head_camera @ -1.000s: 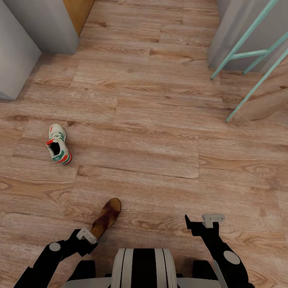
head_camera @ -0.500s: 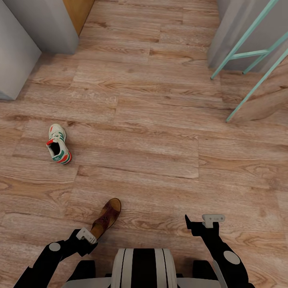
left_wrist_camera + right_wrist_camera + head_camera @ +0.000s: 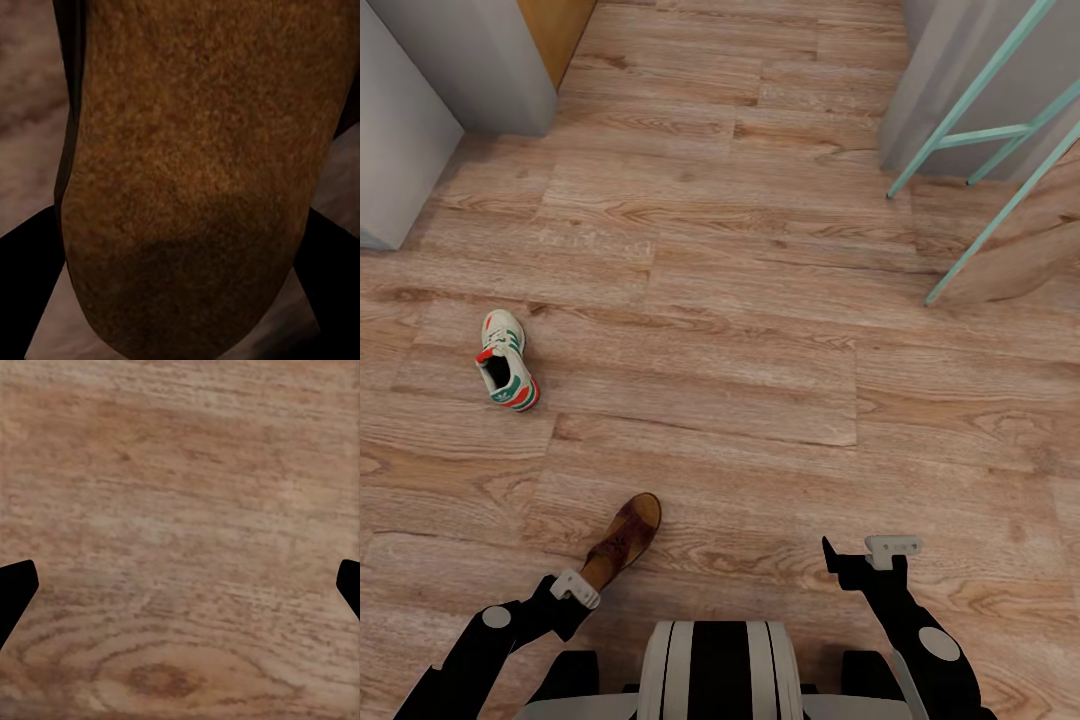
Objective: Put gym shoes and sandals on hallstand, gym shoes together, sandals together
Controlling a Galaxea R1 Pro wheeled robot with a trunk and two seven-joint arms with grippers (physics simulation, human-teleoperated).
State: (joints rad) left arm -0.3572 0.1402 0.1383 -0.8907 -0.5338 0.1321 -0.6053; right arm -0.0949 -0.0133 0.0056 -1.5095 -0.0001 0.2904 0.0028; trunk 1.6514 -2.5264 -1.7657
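One dark brown sandal (image 3: 622,540) with a tan footbed lies on the wood-plank corridor floor (image 3: 760,330), just ahead of my base on the left. My left gripper (image 3: 580,588) is at its heel. In the left wrist view the sandal's footbed (image 3: 187,172) sits between the two black fingers (image 3: 26,285), which press against both of its sides. One white gym shoe (image 3: 507,373) with green stripes and red accents rests on the floor further out to the left. My right gripper (image 3: 862,553) hovers open over bare planks (image 3: 180,510). The hallstand is out of view.
Grey wall or cabinet corners (image 3: 460,70) stand at the far left, with an orange-brown panel (image 3: 555,30) just to their right. Teal metal frame legs (image 3: 980,140) slant down at the far right beside a grey wall. My base (image 3: 710,670) is at the near edge.
My left gripper and the sandal are in nearly the same place as before. The gym shoe and the right arm are unchanged.
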